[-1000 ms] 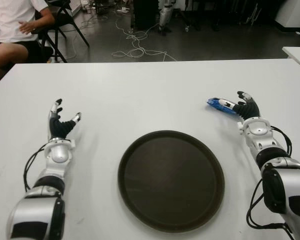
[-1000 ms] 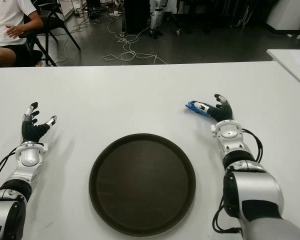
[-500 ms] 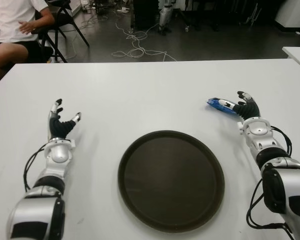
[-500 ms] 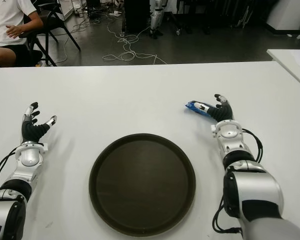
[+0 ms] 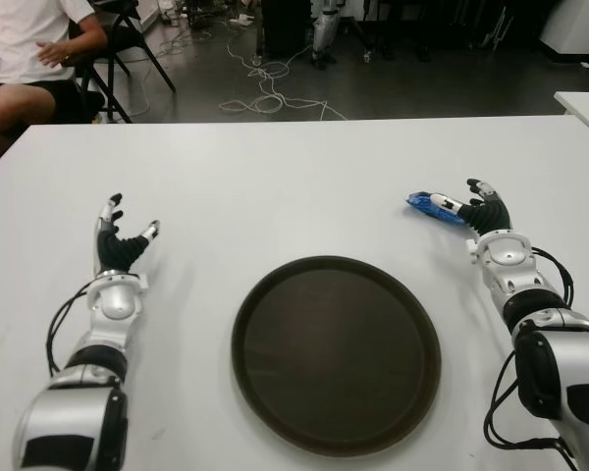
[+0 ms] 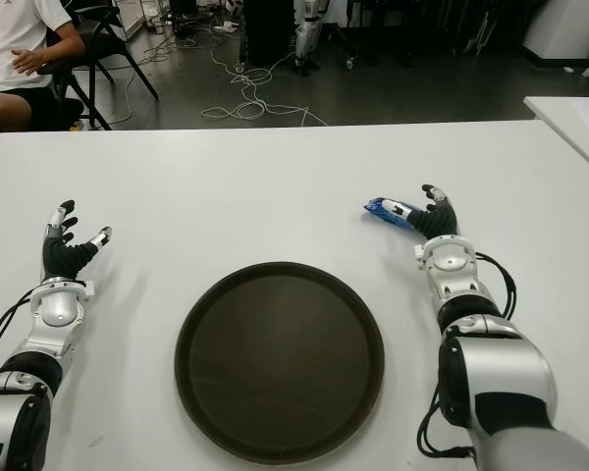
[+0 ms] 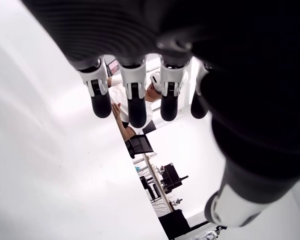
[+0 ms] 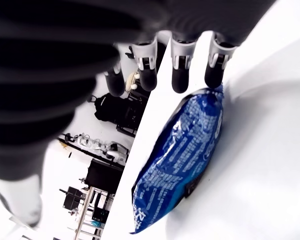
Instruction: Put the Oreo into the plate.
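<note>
A blue Oreo packet (image 5: 430, 206) lies flat on the white table (image 5: 294, 177), beyond the right rim of a round dark plate (image 5: 336, 351). My right hand (image 5: 479, 209) sits just right of the packet, fingers spread and extended over its near end. In the right wrist view the packet (image 8: 182, 160) lies under the fingertips (image 8: 181, 70), not grasped. My left hand (image 5: 121, 243) shows at the table's left, fingers spread, holding nothing. The plate is empty.
A person in a white shirt (image 5: 25, 49) sits on a chair beyond the table's far left corner. Cables (image 5: 265, 88) trail on the dark floor behind the table. Another white table's edge (image 5: 584, 103) shows at the far right.
</note>
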Available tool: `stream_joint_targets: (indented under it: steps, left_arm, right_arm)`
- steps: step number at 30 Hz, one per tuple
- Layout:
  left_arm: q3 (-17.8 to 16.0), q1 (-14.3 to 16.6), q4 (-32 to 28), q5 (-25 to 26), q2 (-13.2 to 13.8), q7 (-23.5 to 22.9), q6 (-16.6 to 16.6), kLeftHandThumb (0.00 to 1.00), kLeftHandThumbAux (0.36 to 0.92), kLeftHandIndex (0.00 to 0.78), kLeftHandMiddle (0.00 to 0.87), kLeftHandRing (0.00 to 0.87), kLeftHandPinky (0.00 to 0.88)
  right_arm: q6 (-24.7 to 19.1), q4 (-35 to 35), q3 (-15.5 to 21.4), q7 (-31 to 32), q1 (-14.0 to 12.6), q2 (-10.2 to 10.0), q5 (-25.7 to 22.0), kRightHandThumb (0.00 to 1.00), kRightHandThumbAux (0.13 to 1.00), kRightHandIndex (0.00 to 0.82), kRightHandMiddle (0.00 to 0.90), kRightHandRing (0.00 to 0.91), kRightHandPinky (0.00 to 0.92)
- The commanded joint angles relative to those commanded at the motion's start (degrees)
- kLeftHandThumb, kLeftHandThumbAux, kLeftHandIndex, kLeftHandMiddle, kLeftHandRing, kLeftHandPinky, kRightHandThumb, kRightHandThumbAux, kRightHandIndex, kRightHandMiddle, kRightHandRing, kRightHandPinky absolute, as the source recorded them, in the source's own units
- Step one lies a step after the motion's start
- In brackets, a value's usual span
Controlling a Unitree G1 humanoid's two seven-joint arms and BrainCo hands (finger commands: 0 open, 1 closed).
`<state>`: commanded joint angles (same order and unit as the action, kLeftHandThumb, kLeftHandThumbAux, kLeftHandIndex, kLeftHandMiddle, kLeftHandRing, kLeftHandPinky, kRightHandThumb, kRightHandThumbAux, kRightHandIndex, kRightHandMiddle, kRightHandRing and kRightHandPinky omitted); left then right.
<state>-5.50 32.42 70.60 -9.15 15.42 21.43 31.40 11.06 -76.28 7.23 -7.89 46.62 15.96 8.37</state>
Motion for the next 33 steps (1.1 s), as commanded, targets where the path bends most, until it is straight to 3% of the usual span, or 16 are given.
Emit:
stream_joint_targets:
  steps: [8, 14, 25, 33]
  left_arm:
    - [-0.04, 0.08, 0.06, -0.02, 0.00, 0.00, -0.13, 0.000, 0.785, 0.065, 0.098, 0.084, 0.072]
    - [0.13, 0.06, 0.06, -0.29, -0.06, 0.54, -0.12, 0.000, 0.763, 0.068, 0.102, 0.092, 0.080]
    - [0.44, -0.10, 0.02, -0.63, -0.08, 0.87, 0.08, 0.000, 0.777, 0.065, 0.096, 0.081, 0.068]
    - [0.25, -0.08, -0.05, -0.32, -0.28, 0.72, -0.05, 0.000, 0.792, 0.064, 0.098, 0.084, 0.070]
  right_arm:
    - [0.51, 0.03, -0.46, -0.40, -0.10, 0.06, 0.41, 0.000, 0.647, 0.080, 0.072, 0.065, 0.039]
    - [0.39, 0.03, -1.00, -0.53, -0.02, 0.17, 0.78, 0.000, 0.617, 0.078, 0.072, 0.063, 0.035]
    - [-0.79, -0.09, -1.47, -2.26, 0.24, -0.04, 0.83, 0.000, 0.589, 0.068, 0.046, 0.042, 0.016]
    - [1.76, 0.41, -1.77, -2.71, 0.55, -0.16, 0.64, 0.000, 0.572, 0.067, 0.034, 0.017, 0.001]
